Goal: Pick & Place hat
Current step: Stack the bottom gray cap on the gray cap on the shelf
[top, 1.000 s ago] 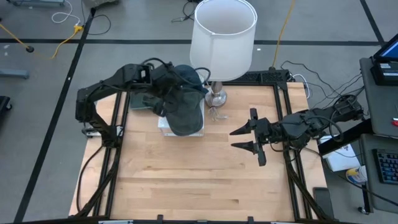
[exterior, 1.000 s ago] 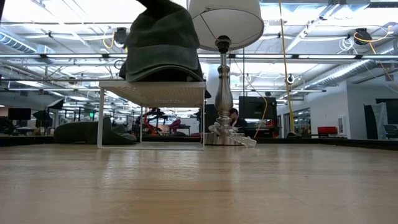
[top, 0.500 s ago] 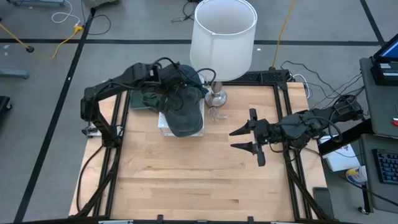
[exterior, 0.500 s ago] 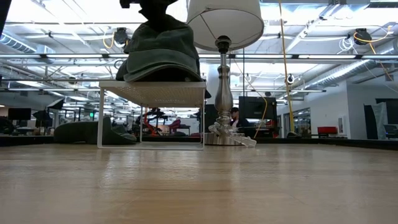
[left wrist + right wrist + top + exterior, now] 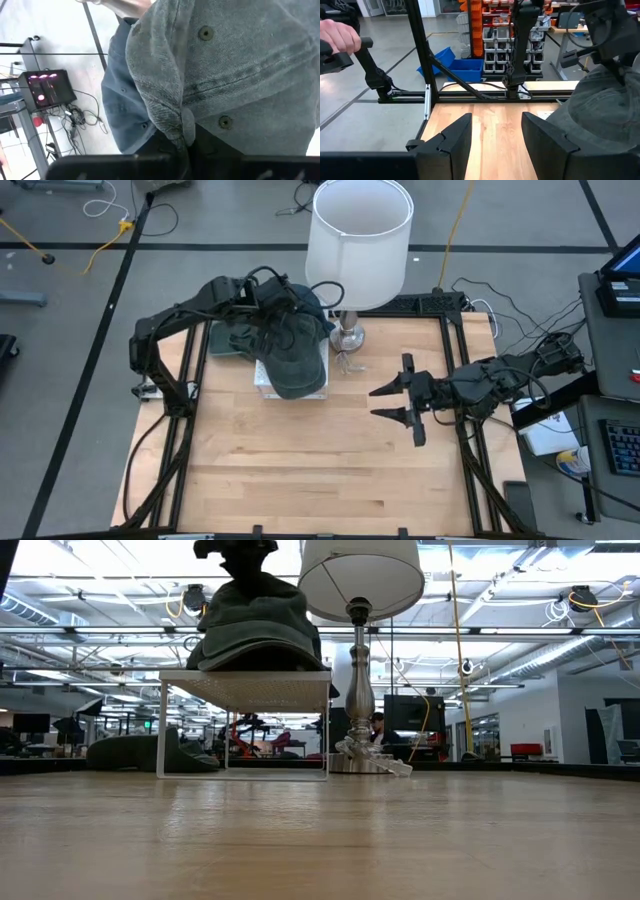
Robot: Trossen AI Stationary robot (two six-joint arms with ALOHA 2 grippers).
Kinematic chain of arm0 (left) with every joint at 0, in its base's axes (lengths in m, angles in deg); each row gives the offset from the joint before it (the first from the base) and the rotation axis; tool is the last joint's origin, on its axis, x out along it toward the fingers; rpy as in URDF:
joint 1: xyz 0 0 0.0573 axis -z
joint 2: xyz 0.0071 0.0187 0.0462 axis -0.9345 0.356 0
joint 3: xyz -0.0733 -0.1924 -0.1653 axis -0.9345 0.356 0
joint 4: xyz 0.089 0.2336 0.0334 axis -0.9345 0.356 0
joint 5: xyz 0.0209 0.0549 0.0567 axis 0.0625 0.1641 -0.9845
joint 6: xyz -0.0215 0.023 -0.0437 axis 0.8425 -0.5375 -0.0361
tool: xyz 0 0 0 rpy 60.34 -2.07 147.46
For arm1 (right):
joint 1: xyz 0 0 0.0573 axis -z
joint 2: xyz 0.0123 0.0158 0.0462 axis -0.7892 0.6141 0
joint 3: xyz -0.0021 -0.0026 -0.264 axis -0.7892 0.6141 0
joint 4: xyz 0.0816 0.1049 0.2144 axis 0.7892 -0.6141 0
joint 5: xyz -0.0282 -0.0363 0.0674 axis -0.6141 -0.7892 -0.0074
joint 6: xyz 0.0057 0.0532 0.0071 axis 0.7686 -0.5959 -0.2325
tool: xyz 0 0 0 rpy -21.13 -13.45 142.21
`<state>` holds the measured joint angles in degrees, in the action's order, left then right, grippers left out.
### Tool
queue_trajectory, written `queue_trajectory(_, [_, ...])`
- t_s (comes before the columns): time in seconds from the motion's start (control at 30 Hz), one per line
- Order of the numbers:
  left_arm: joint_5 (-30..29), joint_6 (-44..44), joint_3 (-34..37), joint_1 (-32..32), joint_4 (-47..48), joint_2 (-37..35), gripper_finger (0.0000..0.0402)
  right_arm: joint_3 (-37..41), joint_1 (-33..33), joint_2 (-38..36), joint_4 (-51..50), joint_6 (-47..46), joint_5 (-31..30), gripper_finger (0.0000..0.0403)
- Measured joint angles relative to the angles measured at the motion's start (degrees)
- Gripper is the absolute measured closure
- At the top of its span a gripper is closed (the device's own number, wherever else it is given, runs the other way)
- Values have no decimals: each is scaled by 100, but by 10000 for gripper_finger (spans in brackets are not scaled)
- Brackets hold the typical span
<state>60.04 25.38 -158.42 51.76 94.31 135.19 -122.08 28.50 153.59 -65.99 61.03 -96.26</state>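
Note:
A dark grey-green hat (image 5: 296,352) sits on a white wire rack (image 5: 245,677) at the table's far left, its brim side (image 5: 262,658) resting on the rack's top. My left gripper (image 5: 279,308) reaches in from the left, slanting down, and is shut on the hat's crown; it shows at the top of the low view (image 5: 238,552). My right gripper (image 5: 396,404) hovers open above the table's right half, with nothing between its fingers (image 5: 497,137). From there the hat (image 5: 600,107) shows at the right. My left gripper pinches a raised fold of the hat's crown cloth (image 5: 181,121) between its two fingers, coming slantwise from above and from the table's left. The crown is drawn up into a peak (image 5: 250,585) under the fingers, while the hat's lower edge stays on the rack.
A lamp with a white shade (image 5: 359,240) and metal foot (image 5: 348,336) stands just right of the rack. Another dark hat-like bundle (image 5: 229,340) lies left of the rack. Bare wood (image 5: 320,460) spreads across the near half. A person's hand (image 5: 337,36) shows beyond the table.
My left gripper, still shut on the hat, has sunk a little and shifted toward the table's far side, tipping steeper. The hat has sunk a little on the rack, its crown pulled into a peak. My right gripper has kept still.

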Motion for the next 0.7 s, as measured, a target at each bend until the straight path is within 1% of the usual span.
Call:
queue_trajectory(0.07, [11, -1, 94, 4, -54, 0, 395, 0, 0, 0, 2, 0, -4, 238])
queue_trajectory(0.23, [-1, 40, 563, 6, -313, 0, 384, 0, 0, 0, 2, 20, -13, 238])
queue_trajectory(0.37, [-153, 82, 887, 23, -710, 4, 395, 0, 0, 0, 2, 13, -13, 238])
queue_trajectory(0.43, [-166, 167, 1003, 22, -808, 2, 393, 0, 0, 0, 3, 8, -13, 238])
queue_trajectory(0.57, [-297, 172, 1134, 22, -818, 2, 363, 0, 0, 0, 39, 4, -6, 238])
queue_trajectory(0.7, [-301, 333, 1146, 20, -759, 2, 330, 0, 0, 0, 168, 2, -4, 238])
